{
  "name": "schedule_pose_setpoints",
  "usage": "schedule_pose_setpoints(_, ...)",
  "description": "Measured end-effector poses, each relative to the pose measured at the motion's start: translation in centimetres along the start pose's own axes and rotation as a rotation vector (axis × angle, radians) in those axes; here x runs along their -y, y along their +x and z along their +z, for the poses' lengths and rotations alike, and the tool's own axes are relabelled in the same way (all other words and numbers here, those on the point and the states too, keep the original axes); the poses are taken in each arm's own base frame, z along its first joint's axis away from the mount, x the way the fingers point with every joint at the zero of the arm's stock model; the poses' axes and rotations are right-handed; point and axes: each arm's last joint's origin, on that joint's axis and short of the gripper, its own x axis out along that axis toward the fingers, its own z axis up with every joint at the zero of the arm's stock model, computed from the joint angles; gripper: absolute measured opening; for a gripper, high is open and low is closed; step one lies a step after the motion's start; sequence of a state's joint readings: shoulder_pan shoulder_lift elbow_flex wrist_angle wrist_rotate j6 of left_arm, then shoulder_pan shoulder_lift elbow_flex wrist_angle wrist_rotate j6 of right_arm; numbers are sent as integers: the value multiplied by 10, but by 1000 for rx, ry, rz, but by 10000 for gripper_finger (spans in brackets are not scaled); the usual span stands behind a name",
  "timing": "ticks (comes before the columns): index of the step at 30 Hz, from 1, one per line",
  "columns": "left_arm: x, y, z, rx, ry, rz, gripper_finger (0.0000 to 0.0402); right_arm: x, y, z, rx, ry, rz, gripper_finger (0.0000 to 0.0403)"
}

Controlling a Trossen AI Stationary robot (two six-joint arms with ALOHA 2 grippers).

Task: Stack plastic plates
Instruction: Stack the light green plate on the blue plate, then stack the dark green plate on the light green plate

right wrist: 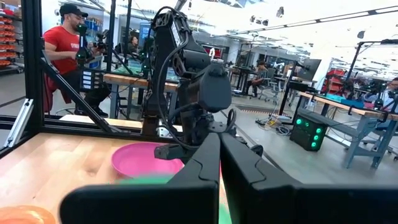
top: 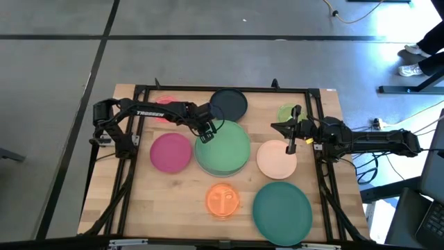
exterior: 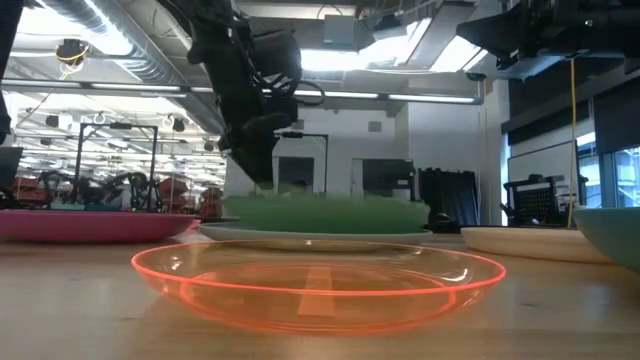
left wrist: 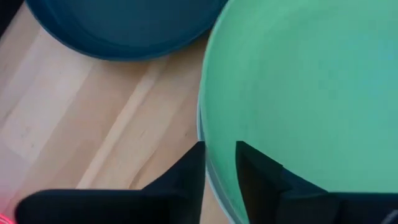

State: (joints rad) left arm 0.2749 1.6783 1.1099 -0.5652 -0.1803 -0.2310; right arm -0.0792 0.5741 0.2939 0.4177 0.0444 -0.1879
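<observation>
At worktop (top: 173,201) centre we see a round matte light green plate (top: 223,147), our left gripper (top: 206,134) opening at its rim, clear orange plate (top: 223,200) nearby, right gripper (top: 294,129) clenched empty above peach plate (top: 276,159).

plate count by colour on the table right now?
Round plastic plates visible in the high view:
Light green, large, atop a paler plate beneath it: 1
Small green: 1
Teal: 1
Magenta: 1
Peach: 1
Dark navy: 1
Pink, mostly hidden by left arm: 1
Orange translucent: 1
Pale underlying plate: 1
Total: 9
</observation>
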Motion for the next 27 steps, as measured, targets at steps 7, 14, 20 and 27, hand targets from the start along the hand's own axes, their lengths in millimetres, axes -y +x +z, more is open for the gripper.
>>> schedule_pose_setpoints(7,2,-1,3,30,-7,-32,119,0,0,0,0,0,0,7)
schedule_pose_setpoints(14,32,-8,12,162,39,-255,118,0,0,0,0,0,0,7)
schedule_pose_setpoints(20,75,-22,20,371,109,-421,118,0,0,0,0,0,0,7)
schedule_pose_setpoints(27,123,-10,13,463,154,-535,118,0,0,2,19,0,-5,7)
